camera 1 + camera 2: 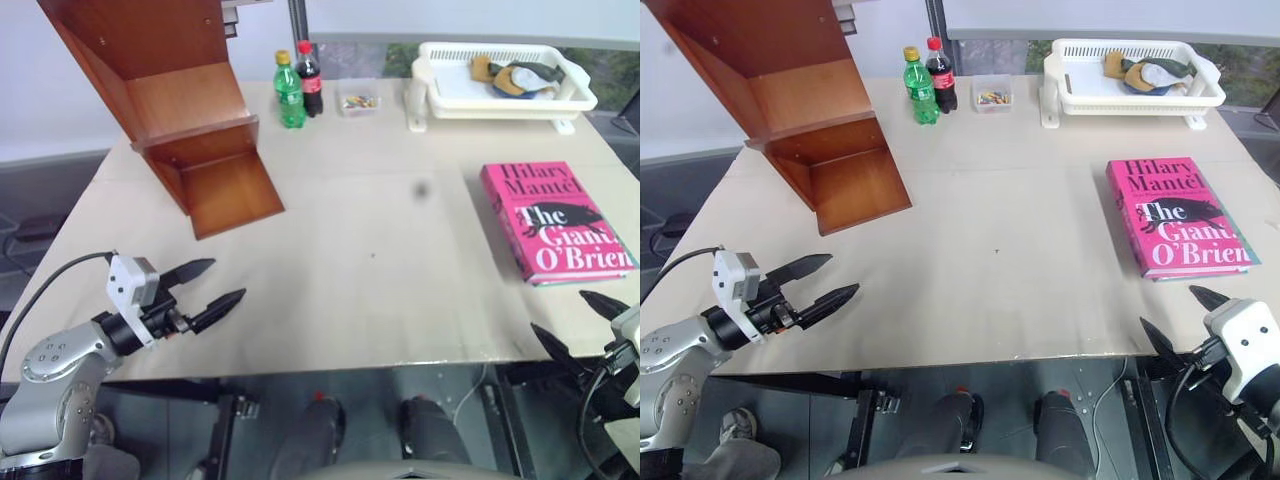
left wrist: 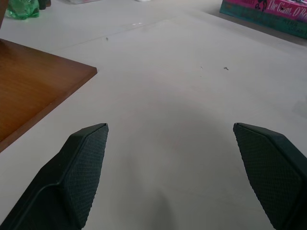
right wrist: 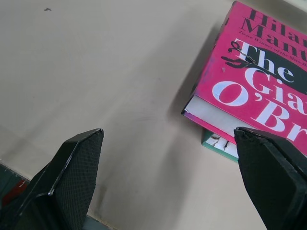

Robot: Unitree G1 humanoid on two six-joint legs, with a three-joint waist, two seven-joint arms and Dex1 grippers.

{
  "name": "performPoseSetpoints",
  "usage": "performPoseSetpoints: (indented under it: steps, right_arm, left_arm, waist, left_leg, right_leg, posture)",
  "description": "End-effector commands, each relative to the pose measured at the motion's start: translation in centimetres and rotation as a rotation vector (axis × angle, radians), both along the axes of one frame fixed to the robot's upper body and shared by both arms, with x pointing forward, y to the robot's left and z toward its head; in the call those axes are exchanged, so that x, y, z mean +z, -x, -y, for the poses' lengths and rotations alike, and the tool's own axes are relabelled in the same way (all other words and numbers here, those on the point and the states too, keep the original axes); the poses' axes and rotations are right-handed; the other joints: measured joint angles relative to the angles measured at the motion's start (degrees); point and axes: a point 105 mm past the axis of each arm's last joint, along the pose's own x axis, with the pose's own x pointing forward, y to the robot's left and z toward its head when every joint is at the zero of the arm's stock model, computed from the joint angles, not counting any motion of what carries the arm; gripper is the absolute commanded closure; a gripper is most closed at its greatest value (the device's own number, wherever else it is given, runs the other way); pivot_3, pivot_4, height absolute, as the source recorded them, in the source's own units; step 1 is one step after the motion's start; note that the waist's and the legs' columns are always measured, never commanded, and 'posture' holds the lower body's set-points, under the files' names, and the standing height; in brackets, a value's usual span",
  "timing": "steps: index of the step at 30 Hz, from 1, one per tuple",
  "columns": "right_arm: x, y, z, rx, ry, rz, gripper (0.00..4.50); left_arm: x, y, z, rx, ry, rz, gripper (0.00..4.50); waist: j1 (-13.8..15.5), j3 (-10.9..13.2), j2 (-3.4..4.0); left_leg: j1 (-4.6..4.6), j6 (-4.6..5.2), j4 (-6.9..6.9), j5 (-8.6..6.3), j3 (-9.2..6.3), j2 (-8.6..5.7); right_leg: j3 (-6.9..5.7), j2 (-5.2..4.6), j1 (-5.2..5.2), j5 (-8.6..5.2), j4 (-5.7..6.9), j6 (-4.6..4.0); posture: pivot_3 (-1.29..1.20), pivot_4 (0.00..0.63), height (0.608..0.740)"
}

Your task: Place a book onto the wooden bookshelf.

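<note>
Both jaws gape wide, empty. Head views: left gripper (image 1: 205, 290) over the table (image 1: 380, 290) front edge, wooden bookshelf (image 1: 190, 120) far-left. Right wrist view: right gripper (image 3: 168, 177) near the book (image 3: 259, 91), lying flat atop a teal book (image 3: 218, 143).

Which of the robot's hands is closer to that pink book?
The right hand: it sits open just below the pink book at the table's edge. The left hand, also open, is across the table, near the wooden bookshelf.

Head views overhead — wrist views skim table (image 1: 380, 260).
</note>
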Motion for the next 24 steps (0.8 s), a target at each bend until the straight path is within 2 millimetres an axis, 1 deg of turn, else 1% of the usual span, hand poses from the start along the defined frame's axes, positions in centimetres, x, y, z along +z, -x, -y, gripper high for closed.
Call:
performPoseSetpoints:
  steps: [1,4,8,10,12,13,15,16,17,18,19,20,22,24]
  right_arm:
    - [0.8,-0.8,-0.1,0.025,0.004,0.03,0.04]
    - [1.1,-2.6,-1.3,0.064,-0.024,0.055,0.04]
    - [2.5,-3.9,-2.6,0.052,-0.108,0.113,0.04]
    - [3.1,-4.5,-2.8,0.037,-0.138,0.15,0.04]
    - [4.2,-5.8,-2.3,-0.056,-0.196,0.215,0.04]
    - [4.5,-6.3,-2.1,-0.092,-0.218,0.23,0.04]
    - [5.6,-7.2,0.2,-0.231,-0.21,0.299,0.04]
    - [6.2,-7.5,1.7,-0.301,-0.2,0.327,0.04]
    - [6.5,-7.7,2.6,-0.347,-0.195,0.345,0.04]
    - [6.8,-7.8,4.1,-0.408,-0.174,0.354,0.04]
    - [6.9,-7.9,5.4,-0.46,-0.165,0.352,0.04]
    - [7.0,-7.9,6.2,-0.492,-0.16,0.348,0.04]
    - [7.2,-7.6,9.6,-0.635,-0.09,0.344,0.04]
    - [7.4,-7.0,12.3,-0.733,-0.015,0.319,0.04]
  left_arm:
    - [1.2,-0.2,0.0,-0.006,0.0,0.036,0.0]
    - [1.7,-0.8,1.3,-0.033,0.028,0.051,0.0]
    - [2.6,-1.3,2.8,-0.09,0.038,0.07,0.0]
    - [3.1,-1.6,3.6,-0.117,0.049,0.088,0.0]
    - [4.2,-2.0,5.9,-0.202,0.081,0.123,0.0]
    - [4.7,-2.2,6.6,-0.228,0.093,0.134,0.0]
    - [5.4,-2.4,8.6,-0.307,0.126,0.159,0.0]
    - [5.6,-2.5,9.5,-0.341,0.135,0.162,0.0]
    - [5.8,-2.5,10.1,-0.363,0.139,0.163,0.0]
    - [5.9,-2.5,10.7,-0.391,0.146,0.161,0.0]
    - [6.0,-2.5,11.3,-0.418,0.153,0.157,0.0]
    - [6.1,-2.4,11.6,-0.434,0.157,0.155,0.0]
    - [6.4,-2.2,12.4,-0.498,0.156,0.151,0.0]
    - [7.0,-1.8,13.2,-0.576,0.176,0.151,0.0]
  waist:
    - [0.01,0.0,0.0]
    - [-0.13,0.05,-0.07]
    - [0.02,0.05,-0.06]
    - [0.07,0.05,-0.06]
    - [0.1,0.06,-0.08]
    - [0.08,0.06,-0.07]
    - [0.08,0.05,-0.09]
    - [0.08,0.05,-0.08]
    - [0.07,0.05,-0.08]
    - [0.04,0.05,-0.08]
    - [0.03,0.05,-0.07]
    - [0.02,0.06,-0.07]
    - [-0.07,0.05,-0.05]
    - [-0.06,0.06,-0.03]
  left_leg:
    - [0.0,0.0,0.0,0.0,0.0,0.0]
    - [0.02,-0.01,0.05,0.0,0.06,0.01]
    - [0.05,0.01,0.02,0.02,0.02,0.05]
    - [-0.07,0.01,0.01,0.02,-0.02,0.04]
    - [-0.23,0.01,0.01,0.02,-0.03,-0.03]
    - [-0.34,0.0,0.06,0.03,-0.05,-0.09]
    - [-0.38,-0.02,0.08,0.04,-0.03,-0.18]
    - [-0.38,-0.03,0.08,0.05,-0.05,-0.22]
    - [-0.39,-0.04,0.08,0.05,-0.04,-0.26]
    - [-0.39,-0.07,0.08,0.08,-0.04,-0.28]
    - [-0.39,-0.12,0.06,0.11,-0.04,-0.28]
    - [-0.39,-0.19,0.05,0.15,-0.03,-0.29]
    - [-0.39,-0.19,0.01,0.16,-0.03,-0.28]
    - [-0.39,-0.19,-0.02,0.16,0.0,-0.28]
  right_leg:
    - [0.0,0.0,0.0,-0.01,0.0,-0.01]
    - [0.01,0.0,0.01,-0.06,0.0,-0.08]
    - [-0.09,0.01,0.02,0.0,0.02,-0.02]
    - [-0.14,0.03,-0.04,0.08,0.02,0.08]
    - [-0.15,0.1,-0.22,0.1,0.02,0.07]
    - [-0.17,0.11,-0.25,0.13,0.02,0.05]
    - [-0.13,0.07,-0.29,0.14,0.02,0.05]
    - [-0.13,0.06,-0.29,0.14,0.02,0.05]
    - [-0.13,0.04,-0.29,0.15,0.02,0.05]
    - [-0.12,0.03,-0.29,0.15,0.02,0.05]
    - [-0.12,0.04,-0.3,0.14,0.02,0.05]
    - [-0.11,0.04,-0.31,0.14,0.04,0.04]
    - [-0.11,0.06,-0.33,0.14,0.04,0.04]
    - [-0.08,0.07,-0.36,0.14,0.05,0.03]
  posture:
    - [0.0,0.15,0.74]
    - [0.0,0.15,0.74]
    - [0.0,0.15,0.74]
    - [0.0,0.15,0.74]
    - [0.0,0.15,0.74]
    - [0.0,0.15,0.74]
    - [0.0,0.15,0.74]
    - [0.0,0.15,0.74]
    - [0.0,0.15,0.74]
    - [0.0,0.15,0.74]
    - [0.0,0.15,0.74]
    - [0.0,0.15,0.74]
    - [0.0,0.15,0.74]
    - [0.0,0.15,0.74]
